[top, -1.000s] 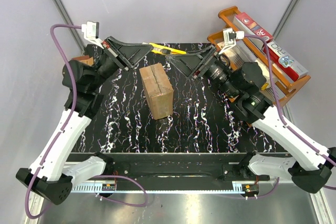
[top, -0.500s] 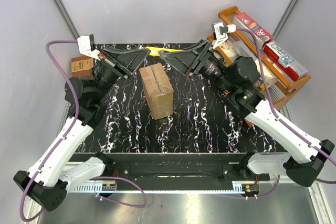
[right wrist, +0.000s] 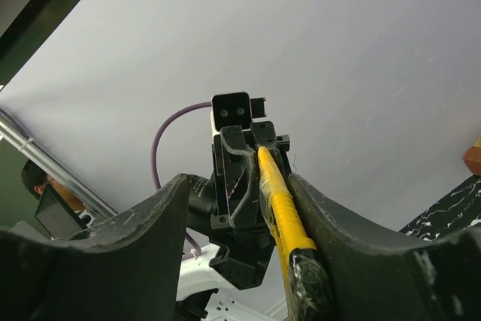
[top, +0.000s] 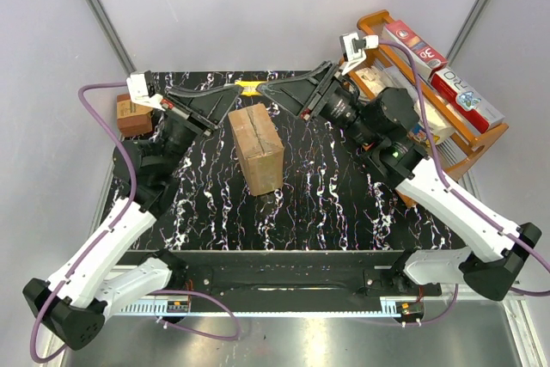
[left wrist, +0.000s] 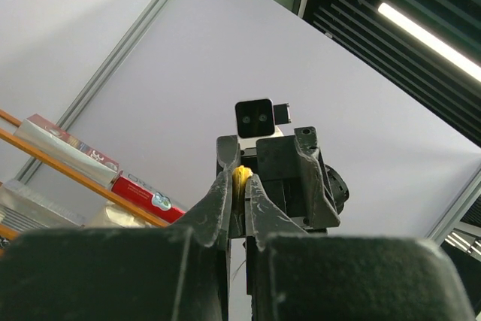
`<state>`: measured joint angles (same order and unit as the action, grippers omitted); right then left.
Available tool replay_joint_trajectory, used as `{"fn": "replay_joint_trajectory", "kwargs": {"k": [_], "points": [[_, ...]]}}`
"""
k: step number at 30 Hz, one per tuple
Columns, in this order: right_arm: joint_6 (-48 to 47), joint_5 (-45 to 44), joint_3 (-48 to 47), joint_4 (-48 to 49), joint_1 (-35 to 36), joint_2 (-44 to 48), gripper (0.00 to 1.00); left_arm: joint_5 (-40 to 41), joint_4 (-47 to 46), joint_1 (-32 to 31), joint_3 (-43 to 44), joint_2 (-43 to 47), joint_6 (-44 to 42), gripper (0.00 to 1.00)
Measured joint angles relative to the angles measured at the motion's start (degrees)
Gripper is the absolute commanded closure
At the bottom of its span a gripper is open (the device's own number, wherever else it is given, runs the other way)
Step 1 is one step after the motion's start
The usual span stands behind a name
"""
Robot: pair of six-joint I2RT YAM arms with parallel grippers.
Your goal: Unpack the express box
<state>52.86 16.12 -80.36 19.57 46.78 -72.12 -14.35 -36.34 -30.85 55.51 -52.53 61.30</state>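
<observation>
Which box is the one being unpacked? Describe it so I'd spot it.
In the middle of the black marbled table stands the express box, its top flaps shut. It is larger and paler brown than the small box at the table's far left edge.

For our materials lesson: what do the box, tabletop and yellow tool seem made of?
The box looks matte brown cardboard, by its folded flaps. The tabletop is black with white veins: marble or a printed imitation. The yellow tool seems smooth, shiny plastic.
</observation>
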Motion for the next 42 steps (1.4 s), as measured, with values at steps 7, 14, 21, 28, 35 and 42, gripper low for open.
{"fn": "replay_joint_trajectory", "kwargs": {"k": [7, 14, 21, 28, 35, 42], "points": [[0.3, -0.1, -2.2, -1.9, 0.0, -1.5, 0.52, 4.4, -3.7, -2.3, -2.8, 1.4, -1.7, 1.00], [0.2, -0.3, -2.9, -3.1, 0.0, -1.9, 0.93, 5.7, -4.4, -3.1, -3.0, 1.7, -2.8, 1.00], [-1.1, -0.5, -4.5, -7.0, 0.0, -2.4, 1.00, 5.7, 0.5, -3.1, -2.9, 2.3, -4.7, 0.05], [-2.8, -1.5, -5.9, -14.5, 0.0, -2.3, 1.00, 1.0, 21.4, 0.3, 3.1, 3.8, -9.1, 0.01], [-4.9, -1.0, -8.6, -20.4, 0.0, -2.2, 1.00, -13.7, 31.7, 9.4, 11.4, 4.2, -11.8, 0.02], [-5.0, 2.3, -8.6, -23.6, 0.0, -1.7, 1.00, -29.5, 27.4, 12.4, 12.4, -0.4, -5.5, 0.30]]}}
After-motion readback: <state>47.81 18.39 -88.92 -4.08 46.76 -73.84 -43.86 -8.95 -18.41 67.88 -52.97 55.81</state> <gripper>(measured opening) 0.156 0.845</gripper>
